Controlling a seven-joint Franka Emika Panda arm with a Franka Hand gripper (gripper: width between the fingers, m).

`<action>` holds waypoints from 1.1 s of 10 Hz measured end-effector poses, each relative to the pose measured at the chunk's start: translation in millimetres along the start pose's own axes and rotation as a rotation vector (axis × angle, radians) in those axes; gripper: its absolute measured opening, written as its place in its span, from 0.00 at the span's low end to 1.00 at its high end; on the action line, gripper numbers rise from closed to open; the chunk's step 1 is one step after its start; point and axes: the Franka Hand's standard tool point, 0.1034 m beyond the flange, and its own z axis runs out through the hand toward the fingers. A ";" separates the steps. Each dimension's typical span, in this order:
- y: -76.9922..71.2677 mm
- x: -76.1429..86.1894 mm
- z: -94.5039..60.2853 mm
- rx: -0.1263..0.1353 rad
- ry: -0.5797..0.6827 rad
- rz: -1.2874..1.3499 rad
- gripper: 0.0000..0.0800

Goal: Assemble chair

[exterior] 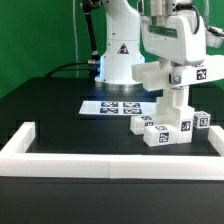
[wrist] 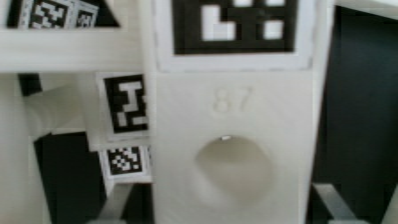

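One arm, one pincer [exterior: 175, 84], and it's down over the chair [exterior: 166, 126], which sits toward the exterior view's right on the black table [exterior: 50, 125]. The jaws look drawn in narrow around a white slab [exterior: 150, 74] that juts out sideways from them. White plastic masks the fingertips, so I'd call it a clamp on that slab rather than swear to it. Under the slab an upright piece [exterior: 176, 104] runs straight down into the cluster of tagged blocks, so the pincer sits directly above the chair's loose parts. In the wrist view, a tagged panel [wrist: 231, 120] with an oval hollow fills the lens, with more tagged parts tucked beside it. Why hold it high and level? My read is that it lines a piece up over its mate before pressing. The marker board [exterior: 112, 106] lies just beside the pile, and the long rail [exterior: 100, 163] fences the near edge.
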 end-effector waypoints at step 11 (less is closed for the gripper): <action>1.4 -6.6 -0.3 -0.012 -0.015 -0.020 0.36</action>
